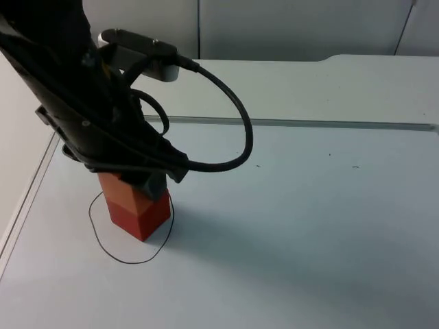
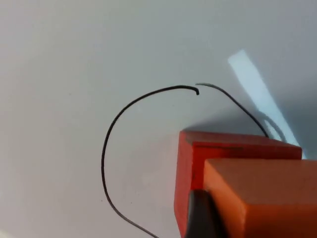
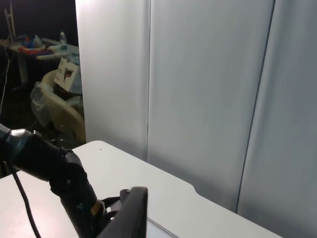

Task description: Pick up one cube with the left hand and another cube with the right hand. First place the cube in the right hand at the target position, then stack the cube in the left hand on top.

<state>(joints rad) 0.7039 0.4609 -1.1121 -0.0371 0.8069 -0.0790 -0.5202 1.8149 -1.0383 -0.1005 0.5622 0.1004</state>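
Observation:
A red cube (image 1: 149, 218) stands inside the thin black circle (image 1: 103, 236) drawn on the white table. An orange cube (image 1: 118, 192) rests on top of it, roughly lined up with it. My left gripper (image 1: 140, 182) reaches down from the upper left and is shut on the orange cube, hiding its top. In the left wrist view a black fingertip (image 2: 202, 214) presses against the side of the orange cube (image 2: 262, 198), with the red cube (image 2: 233, 146) just below it and the circle (image 2: 105, 158) around them. My right gripper (image 3: 131, 213) waits raised off the table, facing the partition wall.
The white table (image 1: 309, 226) stretches to the right of the stack. Its left edge (image 1: 24, 199) runs close beside the circle. The grey partition wall (image 1: 288, 27) closes off the back.

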